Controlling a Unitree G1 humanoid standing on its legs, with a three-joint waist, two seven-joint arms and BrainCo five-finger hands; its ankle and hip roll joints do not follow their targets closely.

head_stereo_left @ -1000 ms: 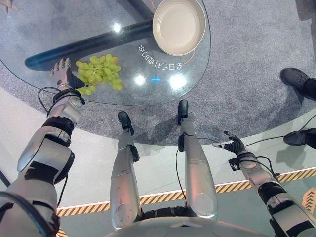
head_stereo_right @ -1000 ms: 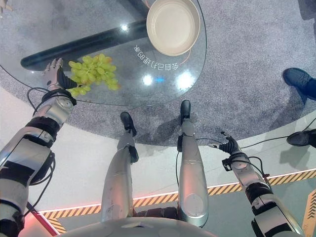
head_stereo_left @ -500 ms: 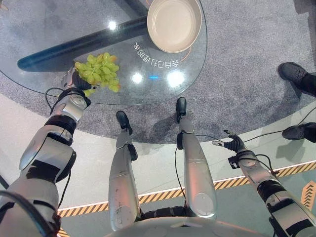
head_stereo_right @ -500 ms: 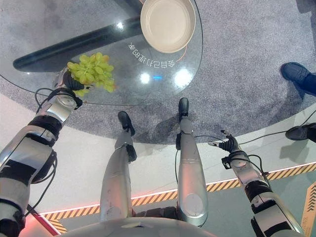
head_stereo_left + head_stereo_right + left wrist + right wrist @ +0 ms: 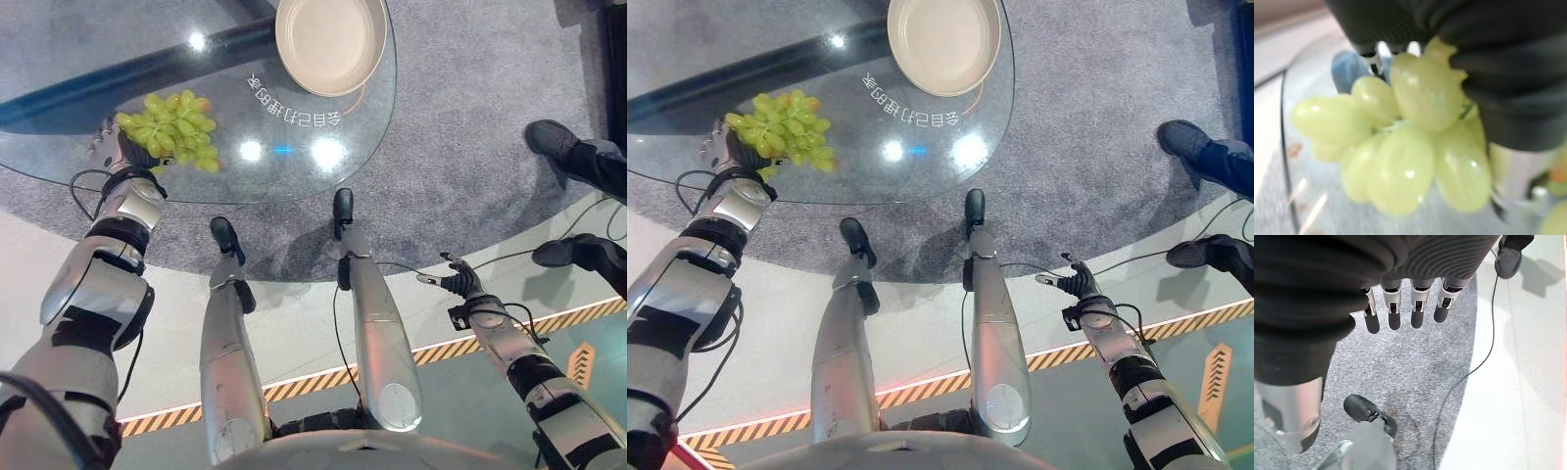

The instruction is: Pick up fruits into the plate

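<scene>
At the near left edge of the round glass worktop (image 5: 323,186), the left hand (image 5: 110,147) has its fingers still open at a bunch of green grapes (image 5: 174,129); its wrist view shows the dark-tipped fingers (image 5: 1508,78) still spread beside the cluster (image 5: 1400,152), with the berries below them. Whether the bunch is clear of the surface or still touching it I cannot tell. The relation that matters is the line from bunch to plate: the empty beige plate (image 5: 330,44) sits at the far side of the worktop, well apart from the grapes, ahead and to the robot's right of the left hand. The bunch's long axis slopes to the near right, not toward the plate. The left hand is plainly the nearer one; the right hand (image 5: 457,284) hangs low beside the body with relaxed, straight fingers (image 5: 1393,318), holding nothing, over grey carpet (image 5: 470,98). Between grapes and plate lies bare, reflective glass with some print on it. A person's dark shoes (image 5: 549,142) stand on the carpet off to the right.
</scene>
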